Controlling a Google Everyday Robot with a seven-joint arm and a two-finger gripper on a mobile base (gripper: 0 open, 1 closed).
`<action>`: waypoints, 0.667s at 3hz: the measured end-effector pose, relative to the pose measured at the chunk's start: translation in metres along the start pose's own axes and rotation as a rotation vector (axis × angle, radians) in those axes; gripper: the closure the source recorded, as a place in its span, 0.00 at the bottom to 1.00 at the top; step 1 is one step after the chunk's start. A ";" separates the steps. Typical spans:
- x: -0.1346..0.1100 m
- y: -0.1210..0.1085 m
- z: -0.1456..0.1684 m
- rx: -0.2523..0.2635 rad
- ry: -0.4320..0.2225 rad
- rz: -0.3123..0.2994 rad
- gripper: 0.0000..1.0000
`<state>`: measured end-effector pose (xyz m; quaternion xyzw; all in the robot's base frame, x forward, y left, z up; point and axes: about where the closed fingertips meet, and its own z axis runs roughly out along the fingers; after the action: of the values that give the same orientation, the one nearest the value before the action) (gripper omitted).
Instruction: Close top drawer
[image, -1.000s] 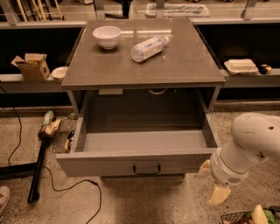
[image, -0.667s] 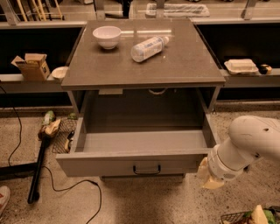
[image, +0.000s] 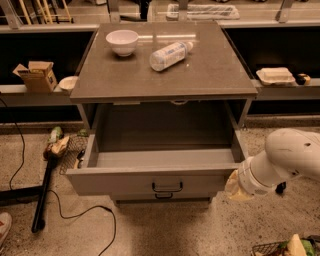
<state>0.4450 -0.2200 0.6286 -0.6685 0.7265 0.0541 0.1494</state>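
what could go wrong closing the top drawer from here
The gripper sits by the right front corner of the top drawer, far from its centre handle; pushing there might skew and jam it. A hard shut may jolt the bottle lying on the cabinet top into rolling.

Robot arm (image: 292, 152), smooth white rounded shell at 3 o'clock, ringed white wrist collar, pale tan gripper (image: 237, 187) at 4 o'clock.
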 end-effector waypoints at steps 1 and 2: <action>0.000 0.000 0.000 0.000 0.000 0.000 0.63; 0.000 0.000 0.000 0.000 0.000 0.000 0.39</action>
<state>0.4450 -0.2200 0.6286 -0.6685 0.7265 0.0542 0.1494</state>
